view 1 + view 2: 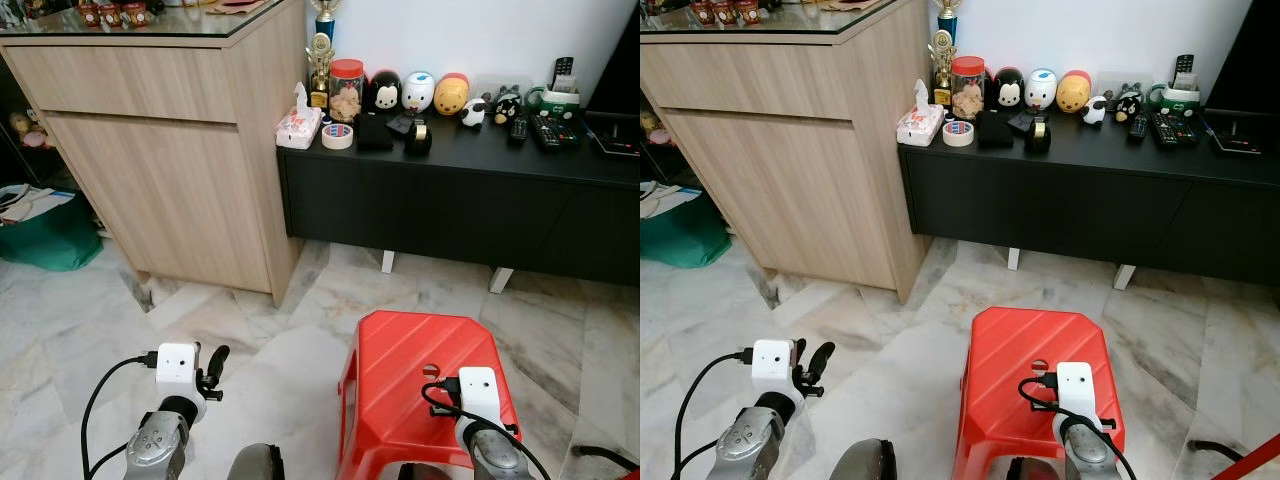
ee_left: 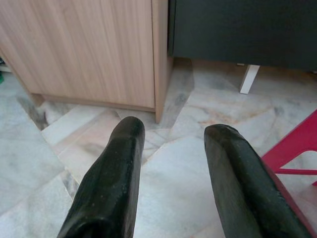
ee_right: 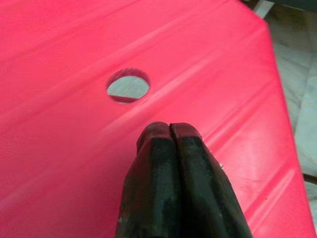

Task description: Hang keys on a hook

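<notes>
Keys: I cannot tell where they lie. My left gripper (image 2: 173, 131) hangs low over the marble floor (image 2: 163, 188), its two fingers spread wide with nothing between them. The wooden cabinet (image 1: 170, 170) stands ahead of it. Farther ahead and to its right runs the black console (image 1: 450, 200), its top crowded with small figures. My right gripper (image 3: 170, 128) is pressed fully closed and holds nothing, just above the red stool (image 3: 74, 148), near its round hole (image 3: 128, 85).
</notes>
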Robot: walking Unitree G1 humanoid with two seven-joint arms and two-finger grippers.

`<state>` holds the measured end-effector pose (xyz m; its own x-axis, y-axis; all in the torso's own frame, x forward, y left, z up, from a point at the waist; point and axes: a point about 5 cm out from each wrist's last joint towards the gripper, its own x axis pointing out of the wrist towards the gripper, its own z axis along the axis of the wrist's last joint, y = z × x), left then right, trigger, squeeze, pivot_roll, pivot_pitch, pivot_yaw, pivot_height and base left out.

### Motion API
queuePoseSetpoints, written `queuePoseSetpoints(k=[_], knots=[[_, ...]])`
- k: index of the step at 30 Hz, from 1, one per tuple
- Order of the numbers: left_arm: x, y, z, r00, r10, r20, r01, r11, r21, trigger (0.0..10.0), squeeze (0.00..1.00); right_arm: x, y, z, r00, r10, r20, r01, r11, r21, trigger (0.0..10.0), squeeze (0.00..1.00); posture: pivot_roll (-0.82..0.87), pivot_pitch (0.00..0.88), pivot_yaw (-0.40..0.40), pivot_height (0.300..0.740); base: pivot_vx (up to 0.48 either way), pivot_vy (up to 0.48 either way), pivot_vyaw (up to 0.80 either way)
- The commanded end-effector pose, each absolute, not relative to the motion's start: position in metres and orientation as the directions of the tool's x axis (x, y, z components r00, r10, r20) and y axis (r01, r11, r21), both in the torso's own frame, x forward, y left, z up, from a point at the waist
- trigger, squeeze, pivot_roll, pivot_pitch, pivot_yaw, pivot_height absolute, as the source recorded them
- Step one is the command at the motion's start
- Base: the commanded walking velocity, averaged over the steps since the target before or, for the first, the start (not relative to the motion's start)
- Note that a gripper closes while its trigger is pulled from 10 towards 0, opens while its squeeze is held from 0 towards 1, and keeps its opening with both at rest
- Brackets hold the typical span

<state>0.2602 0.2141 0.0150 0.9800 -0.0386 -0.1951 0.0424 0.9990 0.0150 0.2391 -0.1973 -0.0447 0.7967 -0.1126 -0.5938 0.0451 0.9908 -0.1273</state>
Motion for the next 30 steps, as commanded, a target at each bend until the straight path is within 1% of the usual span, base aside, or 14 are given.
queuePoseSetpoints(k=[1,2,5,7,8,12,24,25,26,30], knots=[[0.2604,0.2156,0.0132,0.978,-0.032,-0.205,0.039,0.999,0.028,10.0,0.00,0.2372,-0.1983,-0.0462,0.788,-0.106,-0.607,0.028,0.990,-0.137,10.0,0.00,0.02,0.000,0.012,0.617,0.000,0.000,0.00],[0.2601,0.2146,0.0125,0.978,-0.034,-0.207,0.040,0.999,0.027,10.0,0.00,0.2364,-0.1988,-0.0466,0.787,-0.103,-0.609,0.032,0.991,-0.127,10.0,1.00,0.02,0.000,0.012,0.617,0.000,0.000,0.00],[0.2596,0.2134,0.0112,0.977,-0.033,-0.210,0.039,0.999,0.020,10.0,0.00,0.2358,-0.1983,-0.0471,0.788,-0.077,-0.611,0.026,0.995,-0.092,10.0,1.00,0.02,0.000,0.010,0.617,0.000,0.000,0.00],[0.2595,0.2135,0.0110,0.977,-0.033,-0.210,0.038,0.999,0.019,10.0,0.00,0.2351,-0.1986,-0.0479,0.780,-0.077,-0.621,0.012,0.994,-0.107,10.0,1.00,0.02,0.000,0.010,0.617,0.000,0.000,0.00],[0.2595,0.2136,0.0107,0.977,-0.032,-0.210,0.037,0.999,0.020,10.0,0.00,0.2333,-0.2010,-0.0498,0.760,-0.100,-0.642,-0.006,0.987,-0.161,10.0,1.00,0.02,0.000,0.007,0.617,0.000,0.000,0.00],[0.2595,0.2151,0.0103,0.977,-0.030,-0.211,0.036,0.999,0.024,10.0,0.00,0.2331,-0.2030,-0.0503,0.747,-0.120,-0.653,-0.003,0.983,-0.184,10.0,1.00,0.02,0.000,0.006,0.617,0.000,0.000,0.00],[0.2592,0.2162,0.0093,0.977,-0.026,-0.211,0.033,0.999,0.027,10.0,0.00,0.2362,-0.1996,-0.0490,0.749,-0.100,-0.655,-0.013,0.986,-0.166,10.0,1.00,0.03,0.000,0.007,0.617,0.000,0.000,0.00],[0.2591,0.2161,0.0091,0.977,-0.026,-0.212,0.032,0.999,0.026,10.0,0.00,0.2361,-0.1992,-0.0491,0.749,-0.097,-0.656,-0.017,0.986,-0.165,10.0,0.37,0.03,0.000,0.007,0.617,0.000,0.000,0.00],[0.2591,0.2161,0.0090,0.977,-0.026,-0.212,0.032,0.999,0.025,10.0,0.00,0.2357,-0.1990,-0.0495,0.747,-0.095,-0.658,-0.019,0.986,-0.165,10.0,0.00,0.02,0.000,0.007,0.617,0.000,0.000,0.00],[0.2592,0.2159,0.0088,0.977,-0.026,-0.211,0.032,0.999,0.026,10.0,0.00,0.2339,-0.1978,-0.0512,0.738,-0.080,-0.670,-0.032,0.988,-0.152,10.0,0.00,0.02,0.000,0.006,0.617,0.000,0.000,0.00]])
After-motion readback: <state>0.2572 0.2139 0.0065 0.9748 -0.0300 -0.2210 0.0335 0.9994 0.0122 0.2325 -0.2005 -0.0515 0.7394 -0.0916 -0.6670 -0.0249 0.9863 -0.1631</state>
